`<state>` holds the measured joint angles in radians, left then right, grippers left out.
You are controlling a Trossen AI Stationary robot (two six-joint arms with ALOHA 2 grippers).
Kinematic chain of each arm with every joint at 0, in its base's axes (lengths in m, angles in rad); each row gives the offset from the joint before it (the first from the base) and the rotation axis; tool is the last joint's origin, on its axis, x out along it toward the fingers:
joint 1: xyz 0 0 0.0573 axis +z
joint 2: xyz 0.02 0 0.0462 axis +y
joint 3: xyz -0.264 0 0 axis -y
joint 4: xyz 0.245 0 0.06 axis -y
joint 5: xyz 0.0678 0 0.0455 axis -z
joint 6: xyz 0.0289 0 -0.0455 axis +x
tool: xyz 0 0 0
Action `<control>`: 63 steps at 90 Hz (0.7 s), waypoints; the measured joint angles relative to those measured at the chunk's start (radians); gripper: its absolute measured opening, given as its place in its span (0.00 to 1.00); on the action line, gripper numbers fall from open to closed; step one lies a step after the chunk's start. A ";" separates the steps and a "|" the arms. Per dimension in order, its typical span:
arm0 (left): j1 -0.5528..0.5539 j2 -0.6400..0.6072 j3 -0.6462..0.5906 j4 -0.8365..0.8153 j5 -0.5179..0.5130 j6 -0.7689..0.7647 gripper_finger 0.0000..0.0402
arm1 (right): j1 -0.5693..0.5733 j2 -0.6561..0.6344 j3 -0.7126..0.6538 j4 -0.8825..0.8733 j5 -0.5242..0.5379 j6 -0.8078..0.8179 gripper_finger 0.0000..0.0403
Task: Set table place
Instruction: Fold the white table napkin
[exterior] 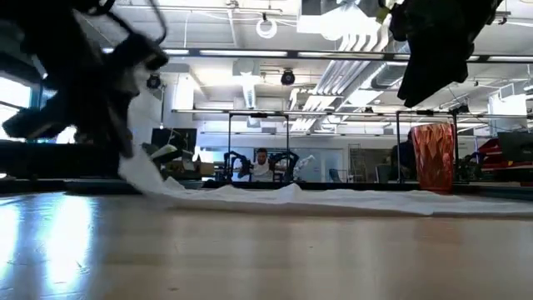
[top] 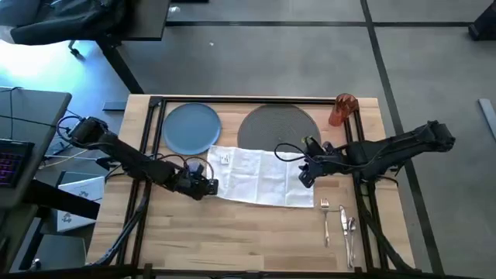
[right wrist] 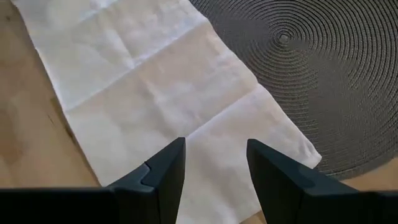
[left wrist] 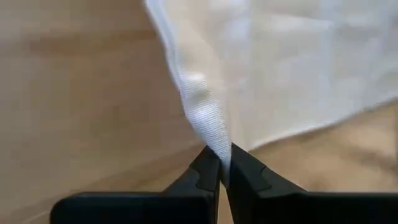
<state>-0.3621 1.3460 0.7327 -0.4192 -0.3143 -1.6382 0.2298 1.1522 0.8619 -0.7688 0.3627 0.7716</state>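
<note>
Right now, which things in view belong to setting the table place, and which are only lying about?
Belong to the job:
- napkin, pinched by the left gripper
- right gripper, open above the napkin
- grey mat
- blue plate
- orange cup
- fork, knife, spoon

Only lying about:
- keyboard
- papers beside the table

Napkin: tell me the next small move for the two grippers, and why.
Probably carry the left gripper's end of the napkin to the right, and keep the right gripper about where it is. Its fingers are open above the cloth end that overlaps the grey mat, while the left gripper already pinches the other end, lifted off the table. Carrying that end across would fold it over.
</note>
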 joint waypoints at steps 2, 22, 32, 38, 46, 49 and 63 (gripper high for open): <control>0.014 0.000 0.028 -0.014 -0.003 0.051 0.00 | 0.000 0.000 0.000 0.012 -0.008 -0.018 0.39; 0.192 0.071 0.277 -0.038 0.035 0.545 0.00 | -0.001 0.000 0.000 0.114 -0.052 -0.150 0.39; 0.252 0.199 0.380 -0.023 0.118 0.710 0.00 | -0.011 0.000 0.000 0.108 -0.042 -0.124 0.39; 0.263 0.298 0.451 -0.007 0.207 0.800 0.00 | -0.020 0.000 0.000 0.091 -0.059 -0.087 0.39; 0.259 0.403 0.573 -0.098 0.277 0.891 0.00 | -0.027 -0.002 0.012 0.027 -0.103 -0.032 0.39; 0.256 0.426 0.624 -0.174 0.276 0.915 0.00 | -0.027 -0.002 0.027 -0.014 -0.115 -0.011 0.39; 0.294 0.436 0.848 -0.533 0.178 1.081 0.00 | 0.008 -0.008 0.122 -0.190 -0.123 0.040 0.39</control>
<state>-0.0681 1.7816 1.5810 -0.9522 -0.1359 -0.5569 0.2374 1.1446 0.9843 -0.9583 0.2397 0.8116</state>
